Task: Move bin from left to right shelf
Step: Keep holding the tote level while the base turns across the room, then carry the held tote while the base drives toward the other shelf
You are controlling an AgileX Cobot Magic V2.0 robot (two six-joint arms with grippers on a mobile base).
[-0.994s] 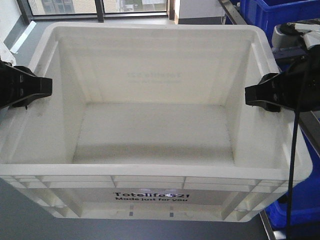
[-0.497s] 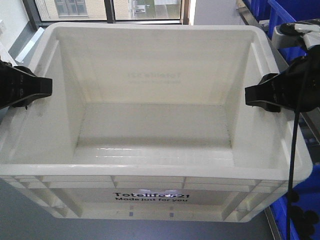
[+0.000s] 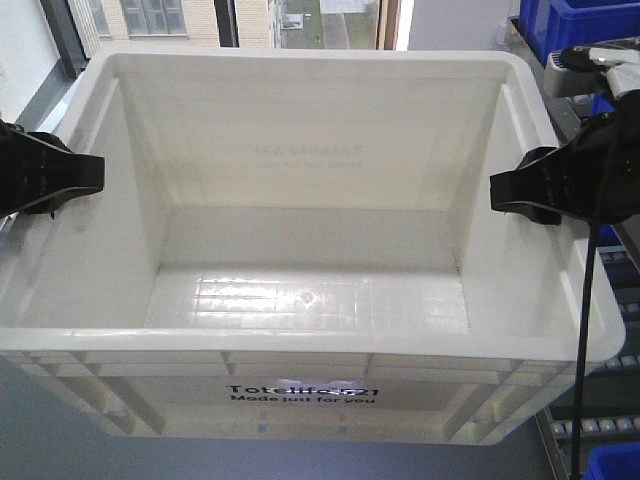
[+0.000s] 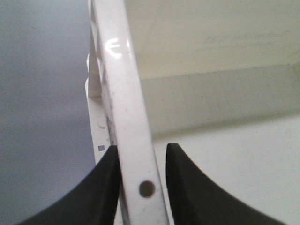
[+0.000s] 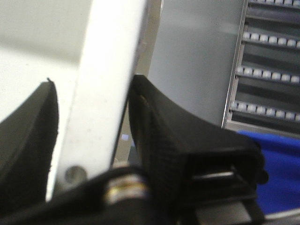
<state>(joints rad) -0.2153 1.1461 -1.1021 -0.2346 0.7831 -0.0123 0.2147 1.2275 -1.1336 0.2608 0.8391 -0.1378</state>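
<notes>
Window [image 3: 300,18] slid rightward | bin [image 3: 310,250] empty | left fingers [image 3: 60,175], right fingers [image 3: 530,192] clamped on side rims

bin [image 3: 300,210] white, black print | left hand [image 3: 98,173] black | right hand [image 3: 497,190] black

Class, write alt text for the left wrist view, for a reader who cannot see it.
The left tool holds the rim of the large white rectangular plastic bin between two black fingers, one outside, one inside. The bin's pale interior lies right, a blurred grey surface left.
</notes>
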